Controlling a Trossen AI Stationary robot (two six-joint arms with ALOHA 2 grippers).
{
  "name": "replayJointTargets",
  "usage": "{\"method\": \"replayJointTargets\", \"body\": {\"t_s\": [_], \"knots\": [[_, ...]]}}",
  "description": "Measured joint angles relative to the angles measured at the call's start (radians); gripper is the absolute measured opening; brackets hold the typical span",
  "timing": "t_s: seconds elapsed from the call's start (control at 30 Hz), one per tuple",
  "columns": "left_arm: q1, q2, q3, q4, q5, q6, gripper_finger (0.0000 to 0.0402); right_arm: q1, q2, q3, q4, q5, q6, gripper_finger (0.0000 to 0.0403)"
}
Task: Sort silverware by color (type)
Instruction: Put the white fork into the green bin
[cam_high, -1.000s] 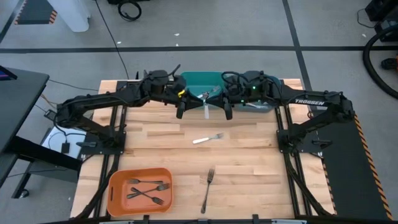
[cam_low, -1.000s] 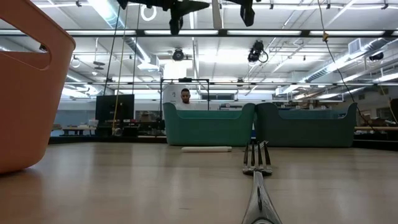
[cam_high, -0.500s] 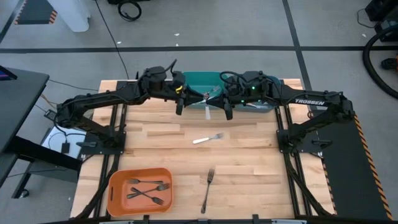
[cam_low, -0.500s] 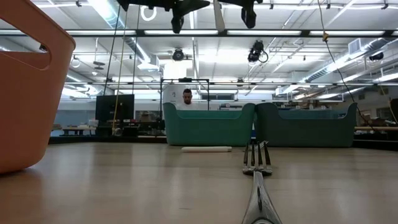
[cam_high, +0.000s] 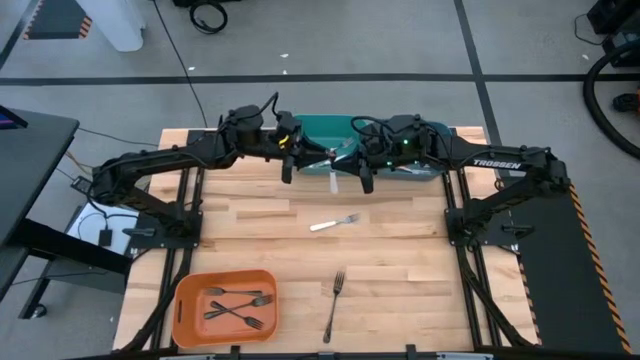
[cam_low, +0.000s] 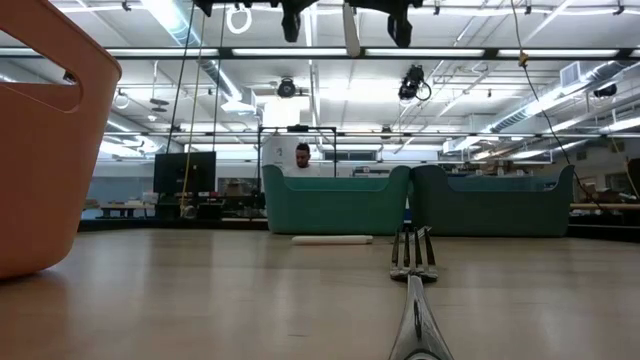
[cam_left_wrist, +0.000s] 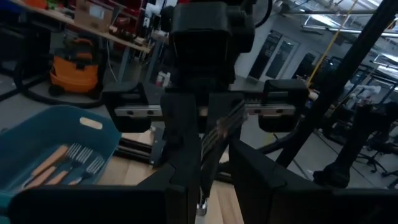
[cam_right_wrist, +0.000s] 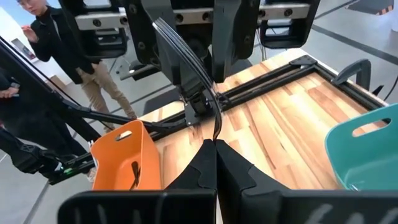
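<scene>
Both pincers meet above the worktop's far edge, by the teal bins. The right pincer is clamped together on a white-handled fork; the left pincer stands apart around that fork's tines. Another white fork lies mid-worktop, a black fork nearer, more black forks in the orange bin.

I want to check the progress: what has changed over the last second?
The left gripper drew slightly back toward the teal bin, and the white-handled fork hanging between it and the right gripper shifted a little. The right gripper stayed shut on that fork. The pale fork, dark fork and orange bin did not move.
</scene>
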Motion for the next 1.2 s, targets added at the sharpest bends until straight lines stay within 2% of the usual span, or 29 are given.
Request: {"method": "replayJointTargets", "body": {"t_s": [0.27, 0.37, 0.5, 0.63, 0.8, 1.03, 1.2], "knots": [[0.0, 0.024, 0.0, 0.004, -0.016, 0.0, 0.0088, 0.0, 0.016, 0.0, 0.008, -0.011, 0.011, 0.0001], [0.0, 0.025, 0.0, 0.008, -0.017, 0.035, 0.0065, -0.002, 0.016, 0.0, 0.01, -0.011, 0.023, 0.0001], [0.008, 0.026, -0.001, 0.021, -0.021, 0.057, 0.0013, -0.005, 0.015, 0.0, 0.019, -0.034, 0.024, 0.0002], [0.021, 0.026, -0.001, 0.028, -0.03, 0.065, 0.001, -0.007, 0.014, 0.001, 0.027, -0.034, 0.021, 0.0012], [0.042, 0.026, -0.001, 0.029, -0.049, 0.085, 0.0008, -0.011, 0.014, 0.001, 0.029, 0.05, -0.011, 0.004], [0.109, 0.024, 0.0, 0.027, -0.122, 0.158, 0.0006, -0.107, -0.005, -0.001, 0.013, 0.083, -0.032, 0.009], [0.156, 0.024, 0.0, -0.005, -0.175, 0.276, 0.0006, -0.208, -0.034, -0.001, -0.009, 0.084, -0.032, 0.0106]]}}
